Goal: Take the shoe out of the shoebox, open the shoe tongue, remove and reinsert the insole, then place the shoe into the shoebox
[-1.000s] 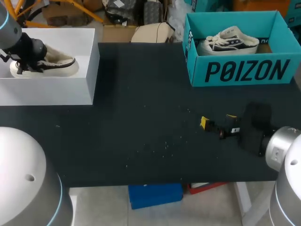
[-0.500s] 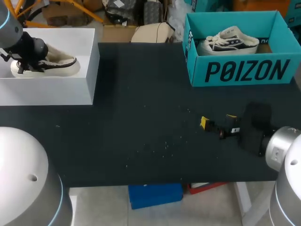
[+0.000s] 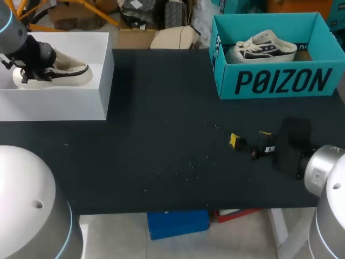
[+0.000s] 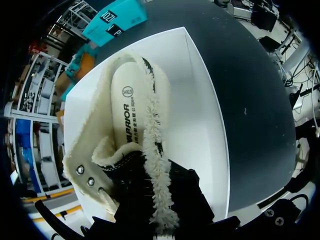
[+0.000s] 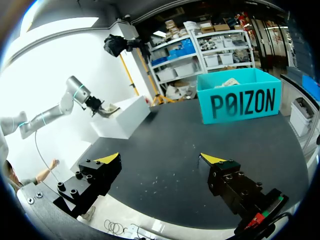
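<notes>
Right gripper (image 3: 249, 138) hangs released over the black table (image 3: 161, 135), near right, 2 yellow tips apart. Farther left, the left gripper (image 4: 155, 205) clamps the fleece-lined shoe (image 3: 67, 73) inside the white shoebox (image 3: 64, 102). Only its wrist view shows the insole (image 4: 127, 112) seated. Beyond, the teal box (image 3: 280, 81) holds 1 sneaker (image 3: 267, 47).

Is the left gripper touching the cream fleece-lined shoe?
Touching. In the left wrist view, the fleecy collar of the shoe passes between the black fingers of the left gripper, which press on it from both sides.

Right tool (image 5: 160, 158) spread wide; left tool (image 3: 34, 60) gripping shoe.
</notes>
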Controlling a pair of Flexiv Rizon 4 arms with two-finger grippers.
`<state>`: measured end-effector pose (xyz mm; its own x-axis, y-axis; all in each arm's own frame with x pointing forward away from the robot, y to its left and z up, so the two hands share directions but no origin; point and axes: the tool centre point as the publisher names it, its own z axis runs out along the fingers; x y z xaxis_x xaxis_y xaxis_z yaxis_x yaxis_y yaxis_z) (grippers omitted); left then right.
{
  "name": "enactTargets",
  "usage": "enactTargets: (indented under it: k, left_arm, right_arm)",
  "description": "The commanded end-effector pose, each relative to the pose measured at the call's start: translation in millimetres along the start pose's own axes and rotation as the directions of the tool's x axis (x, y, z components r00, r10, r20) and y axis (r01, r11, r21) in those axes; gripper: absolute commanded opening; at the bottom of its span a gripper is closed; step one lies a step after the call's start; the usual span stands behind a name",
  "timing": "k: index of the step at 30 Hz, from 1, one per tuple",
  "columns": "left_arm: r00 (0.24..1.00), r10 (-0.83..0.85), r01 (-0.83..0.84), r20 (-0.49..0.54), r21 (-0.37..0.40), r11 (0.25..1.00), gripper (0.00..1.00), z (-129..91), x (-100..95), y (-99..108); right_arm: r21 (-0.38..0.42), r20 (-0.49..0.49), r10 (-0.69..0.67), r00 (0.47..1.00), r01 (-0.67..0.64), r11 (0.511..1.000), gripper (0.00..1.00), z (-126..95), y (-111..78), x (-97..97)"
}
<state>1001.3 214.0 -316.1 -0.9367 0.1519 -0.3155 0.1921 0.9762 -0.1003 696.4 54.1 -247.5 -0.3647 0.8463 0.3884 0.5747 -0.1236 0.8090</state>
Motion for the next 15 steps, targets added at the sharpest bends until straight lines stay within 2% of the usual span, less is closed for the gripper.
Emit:
enactTargets:
  k: [1, 15]
  left_arm:
    - [1.000, -0.003, 0.003, -0.006, 0.000, 1.000, 0.00, 1.4, -4.6, 2.2]
    - [0.998, -0.031, 0.032, -0.054, 0.017, 0.999, 0.00, 15.5, -1.6, 12.9]
  right_arm:
    - [-0.006, 0.004, 0.001, 1.000, -0.001, 1.000, 1.00, 1.0, -2.1, 1.5]
    - [-0.006, 0.004, 0.001, 1.000, -0.001, 1.000, 1.00, 1.0, -2.1, 1.5]
